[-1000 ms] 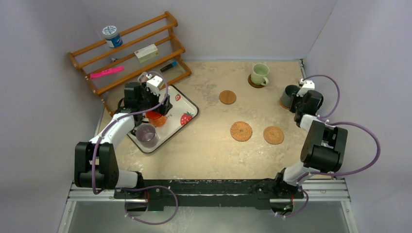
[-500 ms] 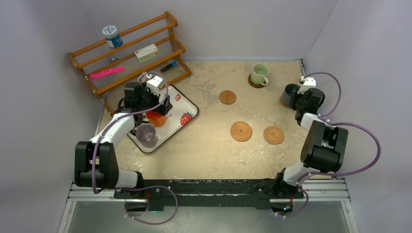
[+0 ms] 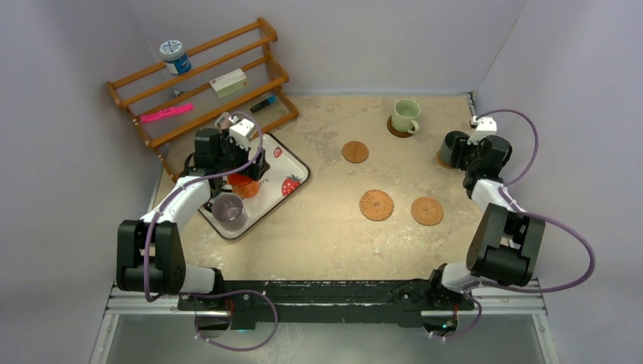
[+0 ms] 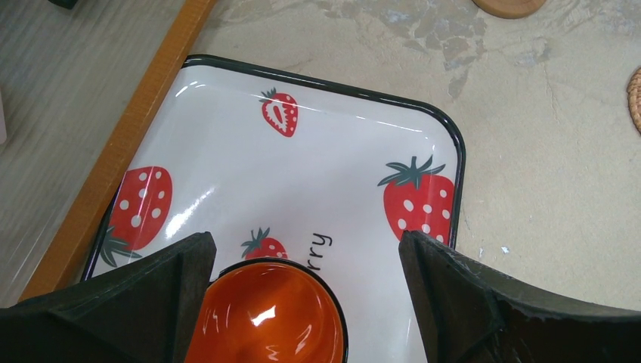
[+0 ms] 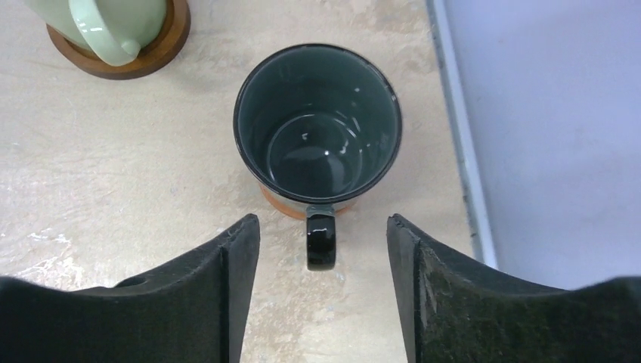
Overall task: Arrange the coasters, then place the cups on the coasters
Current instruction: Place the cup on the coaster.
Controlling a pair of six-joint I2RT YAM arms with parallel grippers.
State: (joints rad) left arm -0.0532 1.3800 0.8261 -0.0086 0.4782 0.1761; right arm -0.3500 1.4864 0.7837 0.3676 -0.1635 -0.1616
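Both open: left claw (image 4: 302, 253) straddles orange cup (image 4: 264, 314); right claw (image 5: 321, 227) flanks handle of dark cup (image 5: 317, 125).

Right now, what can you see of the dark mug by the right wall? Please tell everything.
The mug is glossy dark grey-green, looks ceramic, empty and upright. It stands on a brown coaster that peeks out beneath, close to the table's right edge. Its loop handle points at the right tool, which is open and touches nothing.
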